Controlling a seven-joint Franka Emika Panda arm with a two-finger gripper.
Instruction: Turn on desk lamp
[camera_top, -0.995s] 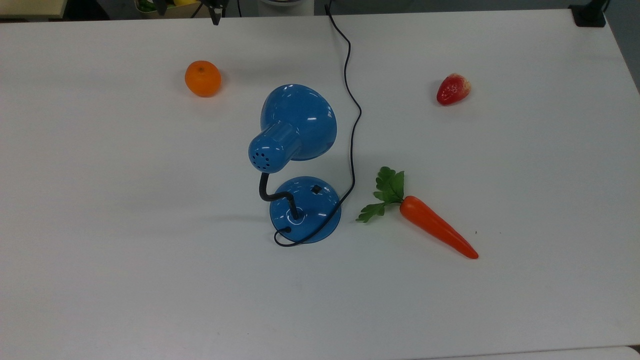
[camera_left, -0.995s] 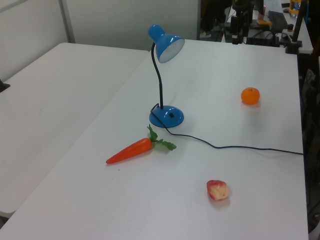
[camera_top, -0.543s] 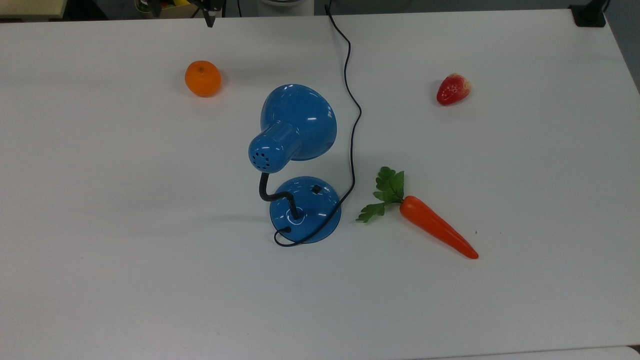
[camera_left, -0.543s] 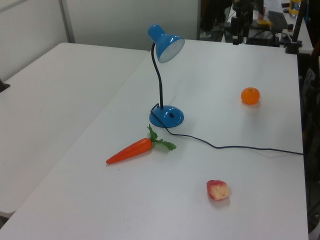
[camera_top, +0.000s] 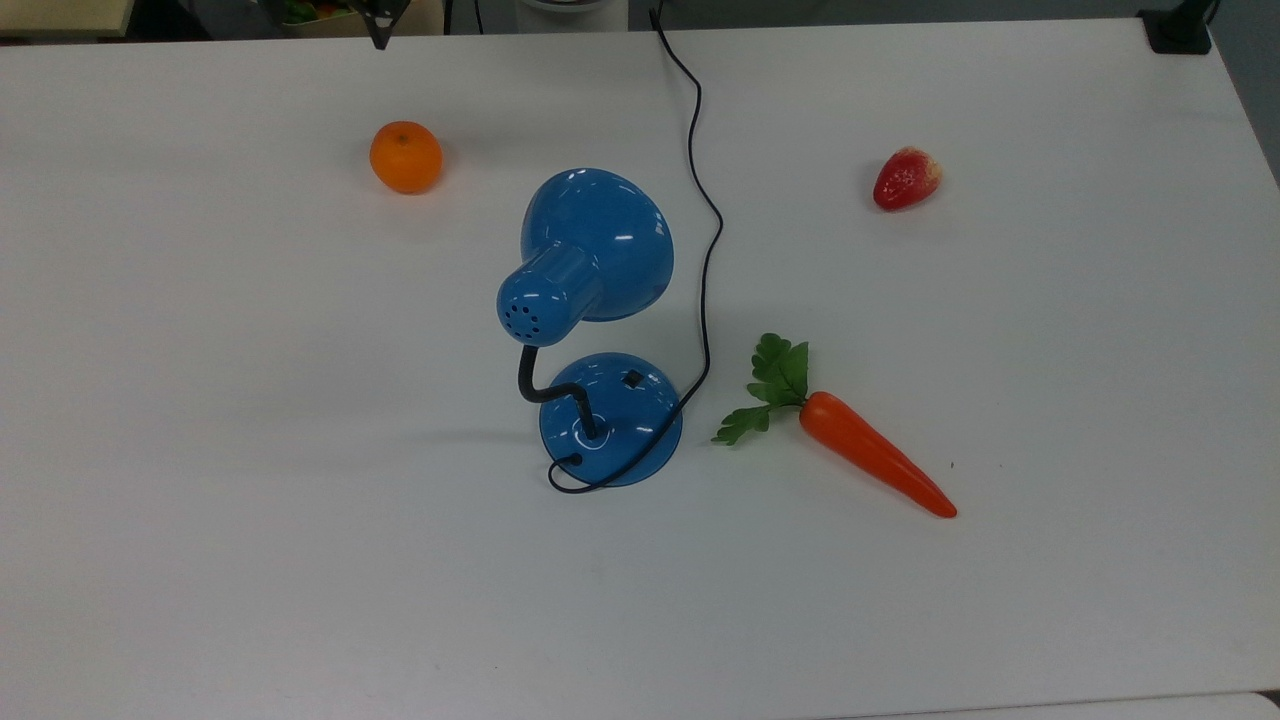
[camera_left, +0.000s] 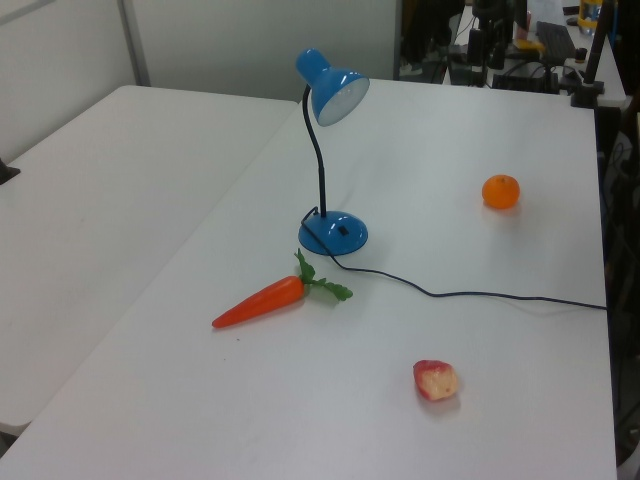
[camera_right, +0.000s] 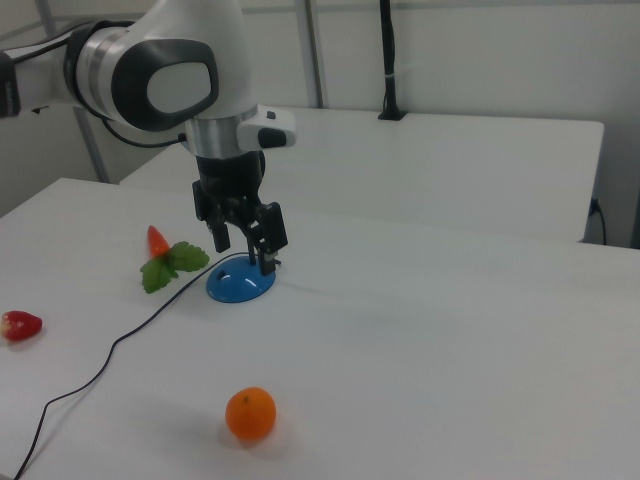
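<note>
Lamp (camera_top: 596, 300): mid-table (camera_top: 200, 400), upright, cord (camera_top: 700, 200) trailing to the far edge.
Gripper (camera_right: 243, 242): fingers apart, holding nothing, hanging above the table.
Around it: orange (camera_top: 405, 157), strawberry (camera_top: 906, 178), carrot (camera_top: 870, 452).

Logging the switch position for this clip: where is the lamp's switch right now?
In the top view, the small black switch sits on the desk lamp's round blue base, on the top view's upper right of it, toward the carrot.
</note>
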